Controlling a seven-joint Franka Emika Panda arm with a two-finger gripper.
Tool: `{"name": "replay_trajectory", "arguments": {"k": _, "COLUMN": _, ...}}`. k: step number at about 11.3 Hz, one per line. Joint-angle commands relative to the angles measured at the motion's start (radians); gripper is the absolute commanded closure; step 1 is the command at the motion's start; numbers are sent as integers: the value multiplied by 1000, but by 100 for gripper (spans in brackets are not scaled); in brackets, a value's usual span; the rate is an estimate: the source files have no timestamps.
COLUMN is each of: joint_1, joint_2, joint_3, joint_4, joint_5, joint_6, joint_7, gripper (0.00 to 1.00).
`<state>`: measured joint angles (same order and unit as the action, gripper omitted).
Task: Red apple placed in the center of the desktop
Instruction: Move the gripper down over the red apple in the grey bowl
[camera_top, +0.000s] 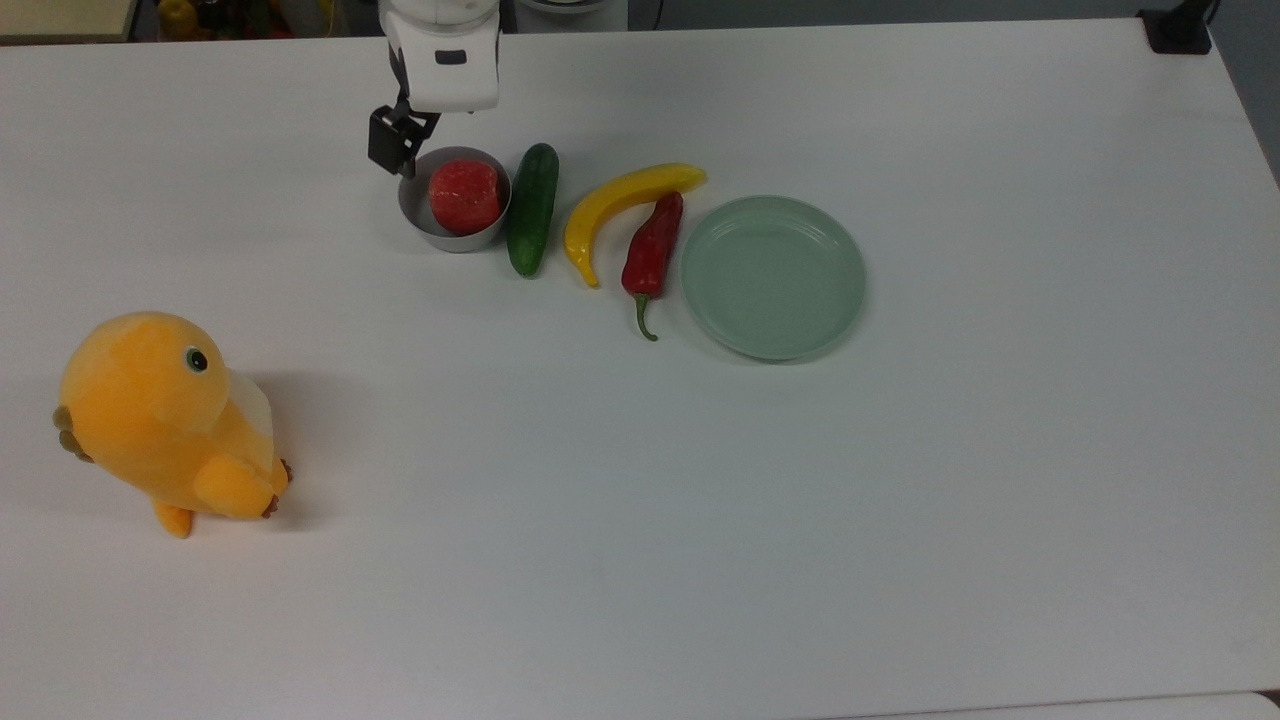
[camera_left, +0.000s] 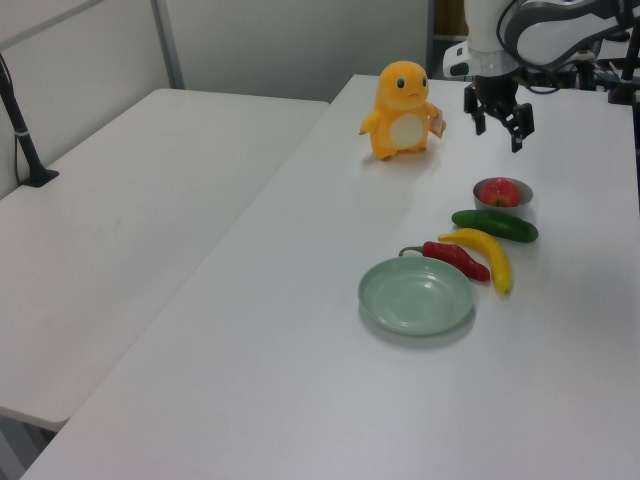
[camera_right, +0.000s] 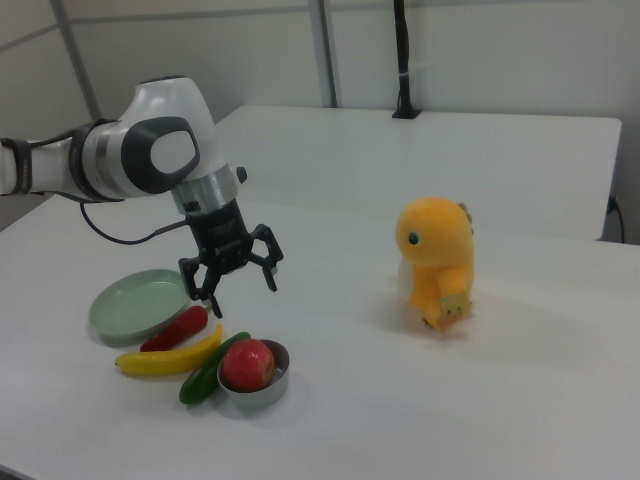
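The red apple (camera_top: 465, 196) (camera_left: 502, 192) (camera_right: 247, 364) sits inside a small grey bowl (camera_top: 421, 218) (camera_left: 520, 205) (camera_right: 272, 390) on the white desktop (camera_top: 640, 500), toward the top view's far side. My gripper (camera_top: 420, 150) (camera_left: 494, 128) (camera_right: 237, 293) hangs open well above the table. It is just beyond the bowl's far-left rim in the top view and touches nothing. In the right view its two black fingers (camera_right: 272, 283) are spread wide, above and to the left of the apple.
A green cucumber (camera_top: 532, 208), a yellow banana (camera_top: 610, 205), a red chili pepper (camera_top: 652, 245) and a pale-green plate (camera_top: 840, 300) lie in a row to the top view's right of the bowl. An orange plush toy (camera_top: 165, 420) stands at the top view's left.
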<state>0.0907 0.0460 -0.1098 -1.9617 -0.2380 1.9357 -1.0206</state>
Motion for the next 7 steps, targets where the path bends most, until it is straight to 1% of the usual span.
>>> {"name": "replay_trajectory", "arguments": {"k": 1, "joint_1": -17, "joint_2": -29, "joint_3": -4, "joint_4": -78, "joint_5": 20, "joint_6": 205, "joint_7": -160, "gripper": 0}}
{"name": "replay_trajectory", "arguments": {"k": 2, "joint_1": -17, "joint_2": -31, "joint_3": -4, "joint_4": -109, "joint_5": 26, "joint_6": 263, "joint_7": -167, "gripper": 0}}
{"name": "replay_trajectory", "arguments": {"k": 3, "joint_1": -19, "joint_2": -31, "joint_3": -2, "joint_4": -132, "joint_5": 26, "joint_6": 276, "joint_7": -200, "gripper": 0}}
{"name": "replay_trajectory", "arguments": {"k": 5, "joint_1": -15, "joint_2": -32, "joint_3": -2, "joint_4": -170, "joint_5": 25, "joint_6": 276, "joint_7": -274, "gripper": 0}}
{"name": "replay_trajectory", "arguments": {"k": 7, "joint_1": -12, "joint_2": -31, "joint_3": -4, "joint_4": -192, "joint_5": 26, "joint_6": 267, "joint_7": -311, "gripper": 0}}
